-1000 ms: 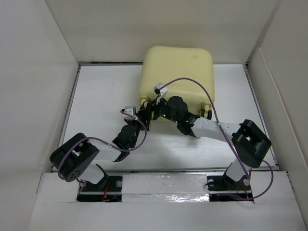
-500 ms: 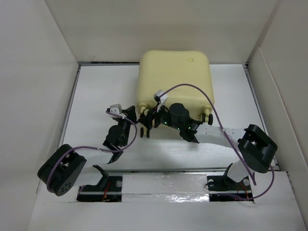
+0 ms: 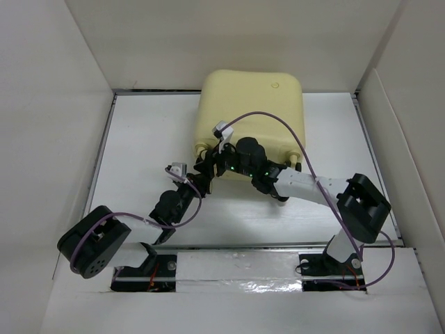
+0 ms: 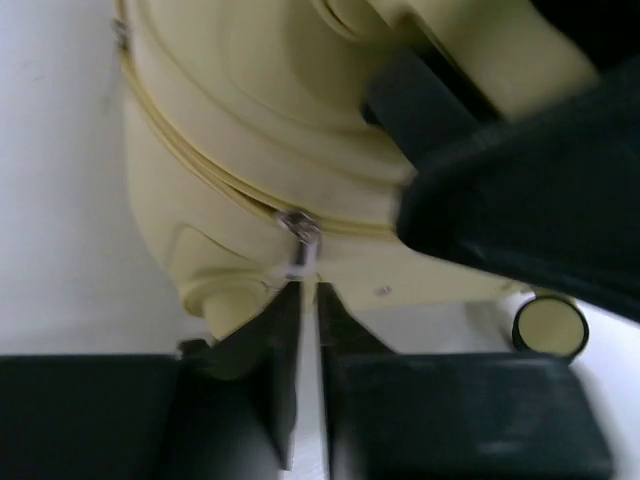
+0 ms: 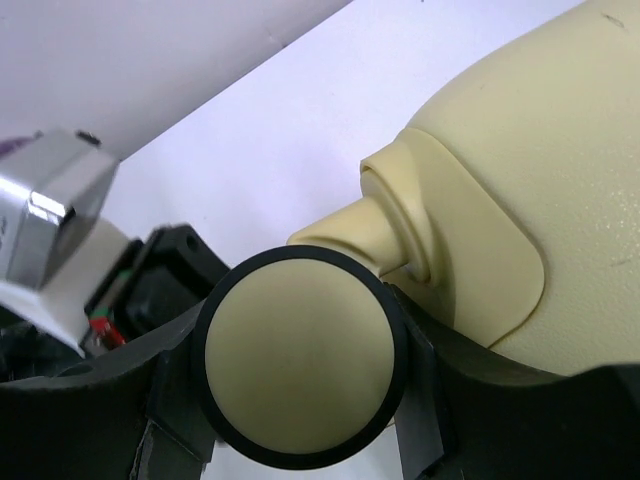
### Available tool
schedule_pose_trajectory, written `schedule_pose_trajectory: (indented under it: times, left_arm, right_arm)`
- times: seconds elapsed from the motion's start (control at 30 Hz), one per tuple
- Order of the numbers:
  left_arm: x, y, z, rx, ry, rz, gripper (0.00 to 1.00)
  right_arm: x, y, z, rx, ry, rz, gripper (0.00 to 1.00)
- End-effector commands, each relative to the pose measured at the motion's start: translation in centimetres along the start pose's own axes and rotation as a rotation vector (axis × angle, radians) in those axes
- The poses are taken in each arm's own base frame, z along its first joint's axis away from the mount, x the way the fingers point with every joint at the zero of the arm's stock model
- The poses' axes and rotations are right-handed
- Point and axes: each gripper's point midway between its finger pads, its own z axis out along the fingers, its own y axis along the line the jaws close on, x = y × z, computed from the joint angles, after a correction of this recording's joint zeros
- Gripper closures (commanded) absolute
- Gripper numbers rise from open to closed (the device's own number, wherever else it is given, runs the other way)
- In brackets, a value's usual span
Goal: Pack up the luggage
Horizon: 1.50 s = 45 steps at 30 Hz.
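The luggage [image 3: 252,111], a pale-yellow hard-shell suitcase, lies shut and flat at the back of the table, emblem up. My right gripper [image 3: 208,161] is at its near-left corner, shut on a caster wheel [image 5: 300,355] that fills the space between both fingers [image 5: 432,400]. My left gripper [image 3: 193,178] sits just in front of the same corner. In the left wrist view its jaws stand almost together, and the fingertips [image 4: 288,300] meet the lower end of the metal zipper pull [image 4: 298,240] on the luggage's [image 4: 260,130] seam. I cannot tell whether the pull is pinched.
White cardboard walls [image 3: 55,104] close in the table on the left, back and right. A raised ledge [image 3: 236,261] runs along the near edge by the arm bases. A purple cable [image 3: 278,122] loops over the shell. Another wheel [image 4: 548,323] is fixed to the luggage's near-right corner.
The luggage has slid a little left with the right gripper on its wheel. The left gripper pulled away to the left, then came back to the corner.
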Motion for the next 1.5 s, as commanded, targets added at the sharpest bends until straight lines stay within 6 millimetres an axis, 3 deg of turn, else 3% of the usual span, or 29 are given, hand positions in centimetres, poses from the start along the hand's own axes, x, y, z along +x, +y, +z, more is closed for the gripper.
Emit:
schedule_pose_trajectory:
  times: [0.0,0.13,0.3,0.33,0.43,0.67,0.87,1.1,1.33,1.47]
  left_arm:
    - [-2.7,-4.0,0.9,0.165,-0.075,-0.033,0.84]
    - [-3.2,-4.0,1.3,0.132,-0.111,-0.036,0.68]
    - [-4.7,-3.1,2.2,0.056,-0.172,-0.042,0.63]
    - [-5.9,-2.6,2.8,0.014,-0.228,-0.046,0.64]
    - [-6.8,-2.6,2.9,0.003,-0.263,-0.06,0.66]
    - [-8.4,-1.8,2.7,-0.06,-0.317,-0.052,0.68]
    - [-10.3,-2.7,2.4,-0.025,-0.368,-0.041,0.69]
    - [-13.0,-3.3,2.0,-0.019,-0.455,-0.06,0.76]
    - [-13.3,-4.9,3.4,0.035,-0.471,-0.057,0.78]
    - [-13.7,-4.8,3.0,0.033,-0.491,-0.065,0.96]
  right_arm:
    - [-10.9,5.1,-0.6,-0.201,-0.28,-0.004,1.0]
    - [-10.6,5.2,-0.4,-0.21,-0.272,0.0,1.0]
    - [-9.6,5.5,-0.6,-0.219,-0.259,0.013,1.0]
    - [-9.0,6.7,-0.7,-0.253,-0.255,0.019,1.0]
    - [-8.6,7.7,-0.7,-0.27,-0.248,0.02,1.0]
    - [-8.2,7.7,-0.8,-0.273,-0.244,0.023,1.0]
    - [-7.6,8.0,-1.0,-0.275,-0.239,0.027,1.0]
    - [-6.4,8.5,-1.1,-0.297,-0.223,0.046,1.0]
    - [-6.2,9.0,-1.2,-0.304,-0.213,0.041,1.0]
    - [-6.0,9.5,-1.3,-0.316,-0.208,0.037,1.0]
